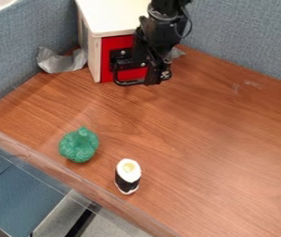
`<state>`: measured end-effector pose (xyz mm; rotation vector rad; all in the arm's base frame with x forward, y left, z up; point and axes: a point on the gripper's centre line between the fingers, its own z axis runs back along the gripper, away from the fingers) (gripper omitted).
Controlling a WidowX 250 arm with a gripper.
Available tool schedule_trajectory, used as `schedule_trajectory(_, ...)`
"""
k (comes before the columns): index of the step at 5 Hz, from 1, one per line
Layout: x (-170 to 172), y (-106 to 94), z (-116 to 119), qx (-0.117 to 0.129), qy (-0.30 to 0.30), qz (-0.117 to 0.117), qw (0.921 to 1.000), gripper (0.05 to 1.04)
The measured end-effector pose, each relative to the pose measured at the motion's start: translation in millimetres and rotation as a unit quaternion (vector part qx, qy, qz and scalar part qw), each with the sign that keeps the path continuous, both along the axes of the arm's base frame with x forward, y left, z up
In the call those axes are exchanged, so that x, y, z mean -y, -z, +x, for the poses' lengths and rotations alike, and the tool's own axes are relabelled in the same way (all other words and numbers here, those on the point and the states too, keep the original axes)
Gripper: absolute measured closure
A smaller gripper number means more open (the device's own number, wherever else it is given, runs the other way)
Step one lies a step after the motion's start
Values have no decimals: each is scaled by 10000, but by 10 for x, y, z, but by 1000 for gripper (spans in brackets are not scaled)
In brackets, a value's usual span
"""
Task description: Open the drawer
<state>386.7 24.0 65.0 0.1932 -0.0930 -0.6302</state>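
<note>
The gripper (153,79) hangs at the front of the white wooden box (95,51) at the top of the view, low over the table. Its lower end is beside the right part of the drawer's black handle (127,84). The drawer's red front (117,44) lies within the box frame, and the arm covers its right part. Whether the gripper touches the handle I cannot tell.
On the wooden table (204,139) stand a green broccoli-like toy (79,145) and a black-and-white sushi roll toy (128,176), both near the front left edge. Crumpled grey material (60,61) lies left of the box. Blue-grey partitions (248,37) border the table.
</note>
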Motion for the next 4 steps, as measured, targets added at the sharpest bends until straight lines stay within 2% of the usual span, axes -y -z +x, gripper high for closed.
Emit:
schedule_trajectory(1,-61,100,65,-109,-87,35,9999,84)
schedule_trajectory(2,-67,170,93,-202,-99,33,9997,140)
schedule_trajectory(3,-41,196,96,-231,-126,21,9997,386)
schedule_trajectory(4,7,281,83,-310,-75,44,9995,691)
